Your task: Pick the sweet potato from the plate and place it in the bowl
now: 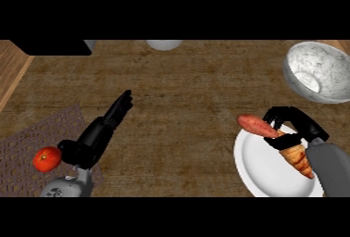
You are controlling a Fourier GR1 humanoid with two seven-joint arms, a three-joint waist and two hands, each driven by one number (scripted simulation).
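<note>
Your bench (pixel 191 78) carries everything, and the woven mat (pixel 37 134) covers its near left corner. The white plate (pixel 259 171) sits at the near right edge, and the marbled bowl (pixel 321 69) stands at the far right corner, well apart from the plate and partly cut off by the view's edge.

Your right hand (pixel 301 121) is over the plate's far rim with its fingers clamped round the near end of the sweet potato (pixel 257 126). One end of the potato juts past the rim over bare bench and the other is in your hand. You cannot tell whether it has left the plate.

Your left hand (pixel 99 132) shows above the mat with its fingers straight and apart, holding nothing. A tomato (pixel 46 159) lies on the mat just beside it.

The risks:
- **Pivoting:** the potato is long and held at one spot, so it could turn in your fingers as you lift.
- **The plate:** the potato could drag across the plate and shift it.
- **The bowl:** a protruding end could strike the rim and tip or shove the bowl, so bring the potato in above the rim and lined up with the opening.
</note>
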